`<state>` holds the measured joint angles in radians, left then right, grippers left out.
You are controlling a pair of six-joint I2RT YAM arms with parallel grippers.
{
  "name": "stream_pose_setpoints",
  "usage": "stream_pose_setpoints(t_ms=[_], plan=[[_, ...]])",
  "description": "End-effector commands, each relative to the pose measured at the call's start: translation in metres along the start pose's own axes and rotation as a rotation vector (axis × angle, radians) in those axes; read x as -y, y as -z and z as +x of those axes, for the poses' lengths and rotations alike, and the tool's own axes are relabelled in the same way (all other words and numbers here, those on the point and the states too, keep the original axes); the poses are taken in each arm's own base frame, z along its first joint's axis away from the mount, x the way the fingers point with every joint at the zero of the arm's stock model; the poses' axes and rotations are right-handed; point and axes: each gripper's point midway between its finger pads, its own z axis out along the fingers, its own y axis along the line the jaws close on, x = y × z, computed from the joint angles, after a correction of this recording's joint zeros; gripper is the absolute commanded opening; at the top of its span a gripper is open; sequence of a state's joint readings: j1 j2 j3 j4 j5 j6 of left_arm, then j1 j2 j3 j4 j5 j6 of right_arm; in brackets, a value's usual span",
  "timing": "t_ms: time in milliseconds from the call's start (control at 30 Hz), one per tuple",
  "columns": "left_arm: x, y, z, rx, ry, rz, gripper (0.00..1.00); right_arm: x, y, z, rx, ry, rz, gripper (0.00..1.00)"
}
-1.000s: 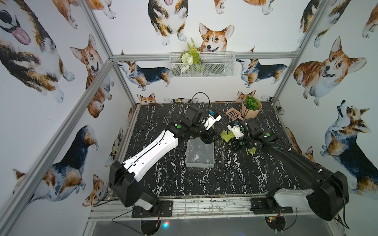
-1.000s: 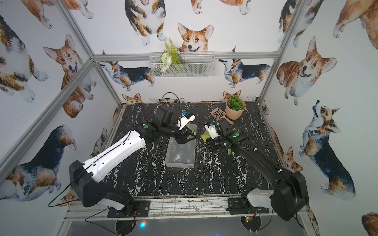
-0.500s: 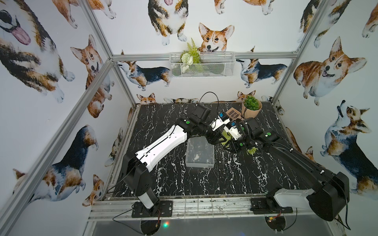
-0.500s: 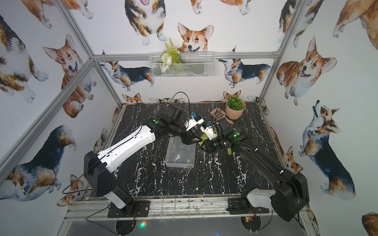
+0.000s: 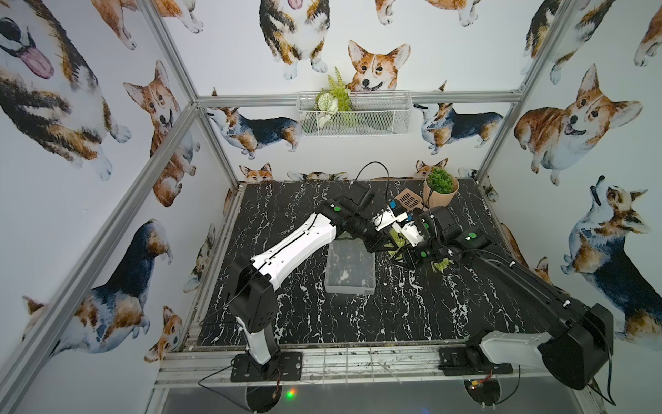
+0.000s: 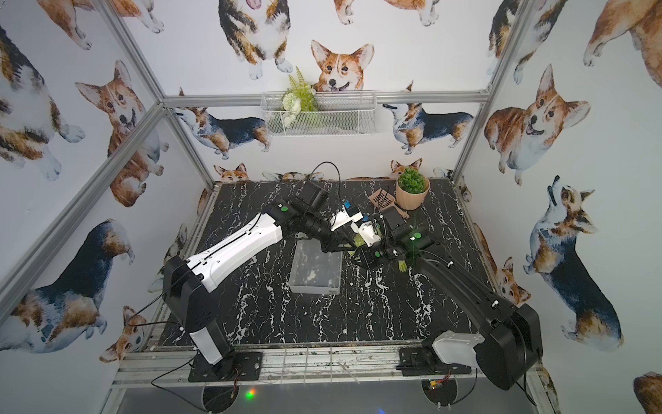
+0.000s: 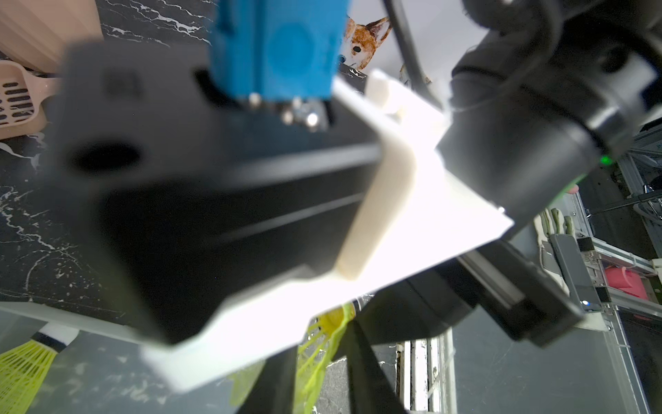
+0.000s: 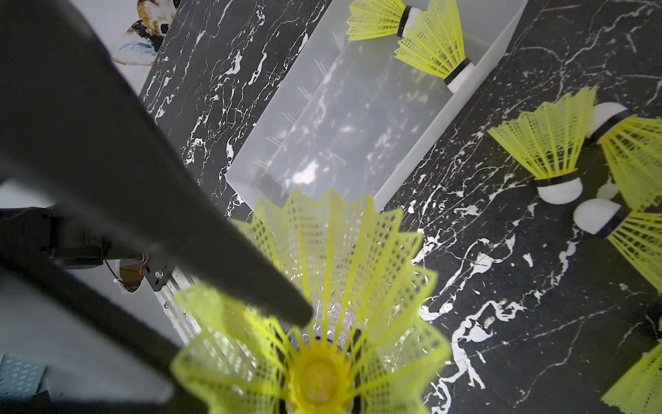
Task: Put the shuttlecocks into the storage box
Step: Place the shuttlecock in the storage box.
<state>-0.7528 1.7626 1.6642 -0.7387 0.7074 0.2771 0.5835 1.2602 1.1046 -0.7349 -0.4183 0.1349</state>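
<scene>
Neon-yellow plastic mesh-skirted shuttlecock pinched in right pincer; left pincer: grip cannot be told. Best carried over frosted clear-plastic storage box, released low.

both arms reach inward, left claw beside clamped right claw.

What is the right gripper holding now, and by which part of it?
The right gripper holds a shuttlecock by its skirt wall: one finger inside the open cone, the other outside.
</scene>
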Motion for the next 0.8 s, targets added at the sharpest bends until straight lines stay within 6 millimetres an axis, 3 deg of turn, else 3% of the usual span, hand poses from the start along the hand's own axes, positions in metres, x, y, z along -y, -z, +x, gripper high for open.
stream_pose_setpoints(t_ms=[0,33,100,233,333,533,600,767], plan=[[0.005,0.001,0.002,-0.012,0.012,0.030,0.06,0.003,0.000,-0.001,0.007,0.013,0.022,0.30],[0.005,0.001,0.002,-0.011,0.013,0.026,0.00,0.004,0.000,-0.001,0.008,0.014,0.028,0.31],[0.005,0.002,0.002,-0.009,0.015,0.024,0.00,0.007,0.000,-0.001,0.008,0.014,0.041,0.35],[0.000,0.004,-0.002,0.020,0.047,-0.002,0.00,0.017,0.002,-0.001,0.027,0.008,0.102,0.53],[-0.018,0.010,-0.006,0.074,0.123,-0.069,0.00,0.031,0.006,-0.003,0.058,0.002,0.184,0.65],[-0.067,0.026,0.000,0.196,0.343,-0.249,0.00,0.060,0.023,-0.002,0.117,-0.016,0.373,0.71],[-0.071,0.039,-0.004,0.259,0.401,-0.278,0.00,0.065,0.027,-0.001,0.130,-0.020,0.408,0.71],[-0.094,0.045,0.008,0.325,0.536,-0.350,0.00,0.071,0.030,0.001,0.157,-0.032,0.441,0.71]])
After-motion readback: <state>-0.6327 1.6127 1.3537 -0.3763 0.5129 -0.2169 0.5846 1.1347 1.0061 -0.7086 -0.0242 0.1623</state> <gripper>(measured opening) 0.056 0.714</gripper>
